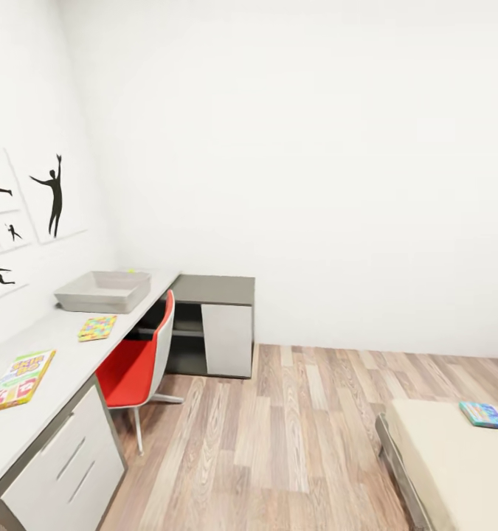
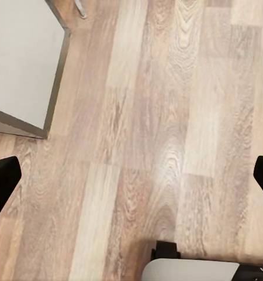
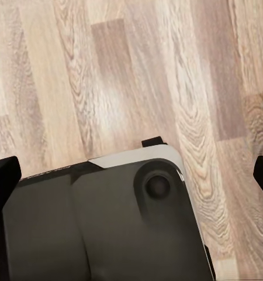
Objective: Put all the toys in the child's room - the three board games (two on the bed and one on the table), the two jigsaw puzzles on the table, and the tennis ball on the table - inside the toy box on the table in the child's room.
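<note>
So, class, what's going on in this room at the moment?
Nothing is being handled yet. Both wrist views show open, empty grippers, left and right, pointing down at the wood floor. On the table the toy box sits by the wall, with a jigsaw puzzle and the Skip-Bo board game lying outside it. A blue board game lies on the bed.

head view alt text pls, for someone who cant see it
A white child's room: a long white table on the left carries a grey toy box, a jigsaw puzzle and a Skip-Bo board game. A red chair sits at it; a blue board game lies on the bed at lower right.
</note>
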Robot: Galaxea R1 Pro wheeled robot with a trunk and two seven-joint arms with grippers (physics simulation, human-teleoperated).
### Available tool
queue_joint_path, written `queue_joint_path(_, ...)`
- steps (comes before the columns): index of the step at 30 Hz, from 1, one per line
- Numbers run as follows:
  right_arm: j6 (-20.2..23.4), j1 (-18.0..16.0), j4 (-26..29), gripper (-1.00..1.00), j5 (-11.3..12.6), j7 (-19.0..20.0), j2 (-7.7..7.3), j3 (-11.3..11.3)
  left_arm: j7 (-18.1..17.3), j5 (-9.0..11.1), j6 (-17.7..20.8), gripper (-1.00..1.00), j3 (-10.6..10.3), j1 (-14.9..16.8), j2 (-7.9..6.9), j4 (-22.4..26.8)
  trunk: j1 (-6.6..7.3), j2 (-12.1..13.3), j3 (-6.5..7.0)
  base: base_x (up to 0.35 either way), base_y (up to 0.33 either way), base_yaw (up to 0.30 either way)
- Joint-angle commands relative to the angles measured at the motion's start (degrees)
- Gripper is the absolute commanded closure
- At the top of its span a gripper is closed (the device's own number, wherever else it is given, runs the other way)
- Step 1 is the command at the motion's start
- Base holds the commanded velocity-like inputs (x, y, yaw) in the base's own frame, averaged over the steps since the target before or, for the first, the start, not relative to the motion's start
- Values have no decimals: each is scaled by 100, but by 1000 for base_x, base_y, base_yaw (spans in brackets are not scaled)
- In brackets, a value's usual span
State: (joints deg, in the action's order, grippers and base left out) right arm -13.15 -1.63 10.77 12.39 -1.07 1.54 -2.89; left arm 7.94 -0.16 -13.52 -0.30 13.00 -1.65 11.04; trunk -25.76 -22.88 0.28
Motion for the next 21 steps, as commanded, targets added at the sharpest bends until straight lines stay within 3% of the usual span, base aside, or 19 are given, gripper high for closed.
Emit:
queue_joint_path(1,-20,-3,-5,-100,9,2,4,-27,16,-2,-18,-100,-5,0,-1,-4,-2,-4,-2,0,0,-281)
queue_joint_path(21,-21,-4,-4,-100,9,2,4,-27,17,-2,-14,-100,-14,0,6,-5,-2,-4,-2,0,0,-281)
